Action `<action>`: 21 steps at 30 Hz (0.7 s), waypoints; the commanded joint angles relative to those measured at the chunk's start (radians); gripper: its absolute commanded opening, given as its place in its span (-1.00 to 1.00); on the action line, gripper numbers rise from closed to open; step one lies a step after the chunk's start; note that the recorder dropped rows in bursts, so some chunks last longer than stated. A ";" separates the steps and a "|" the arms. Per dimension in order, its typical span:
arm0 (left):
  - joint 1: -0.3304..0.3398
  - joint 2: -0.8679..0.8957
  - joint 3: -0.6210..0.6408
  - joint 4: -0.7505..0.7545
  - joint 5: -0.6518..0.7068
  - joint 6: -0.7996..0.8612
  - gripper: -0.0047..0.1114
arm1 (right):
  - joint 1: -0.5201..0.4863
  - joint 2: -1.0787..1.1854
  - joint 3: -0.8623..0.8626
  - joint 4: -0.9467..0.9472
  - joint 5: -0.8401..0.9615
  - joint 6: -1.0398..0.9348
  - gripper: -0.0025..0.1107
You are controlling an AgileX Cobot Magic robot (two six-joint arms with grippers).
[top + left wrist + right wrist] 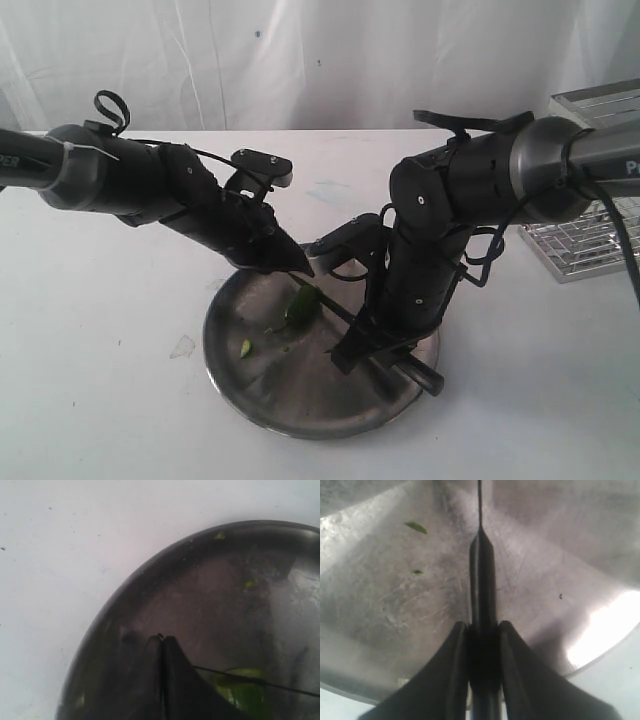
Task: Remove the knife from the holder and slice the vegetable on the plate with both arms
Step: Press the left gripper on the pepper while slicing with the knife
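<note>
Reaching in from the left side of the white surface (90, 380), the left arm (130, 180) slopes down toward the plate (300, 425). Its end effector (298, 266) is closed. The left wrist view shows the two fingers (172, 652) pressed flat together with nothing between them, hanging over the plate's (140, 575) dark floor. Its tip sits just above the chilli (303, 303); whether it touches cannot be told.

The plate lies about midway along the surface, close to the edge nearest the exterior camera. The chilli rests on the plate's floor, left of centre, and shows as a green patch beside the closed fingers in the left wrist view (245, 690). A few pale green bits (246, 347) lie apart from it, toward the plate's left rim.

The right arm (480, 180) bends down over the plate's right half. Its end effector (350, 355) is clamped on the knife (418, 374) by the handle. The right wrist view shows the fingers (455, 650) gripping either side of the black handle (482, 580), with the blade running edge-on across the plate (395, 605) toward the chilli.

The holder (590, 240) stands well apart, near the surface's far right corner.
</note>
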 commanded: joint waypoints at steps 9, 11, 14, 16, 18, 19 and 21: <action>-0.003 0.006 0.008 -0.066 0.003 -0.002 -0.92 | 0.001 -0.002 -0.008 0.001 -0.006 0.003 -0.96; -0.003 0.006 0.008 -0.093 0.006 -0.002 -0.92 | 0.001 -0.002 -0.008 0.001 -0.006 0.003 -0.96; -0.004 0.006 0.008 -0.115 0.006 -0.002 -0.92 | 0.001 -0.002 -0.008 0.001 -0.006 0.003 -0.96; -0.011 0.006 0.008 -0.115 0.003 0.009 -0.92 | 0.001 -0.002 -0.008 0.001 -0.006 0.003 -0.96; -0.021 0.010 0.008 -0.115 0.003 0.028 -0.92 | 0.001 -0.002 -0.008 0.001 -0.006 0.003 -0.96; -0.026 0.012 0.008 -0.115 0.002 0.035 -0.92 | 0.001 -0.002 -0.008 0.001 -0.006 0.003 -0.96; -0.037 0.021 0.008 -0.115 -0.002 0.052 -0.92 | 0.001 -0.002 -0.008 0.001 -0.006 0.003 -0.96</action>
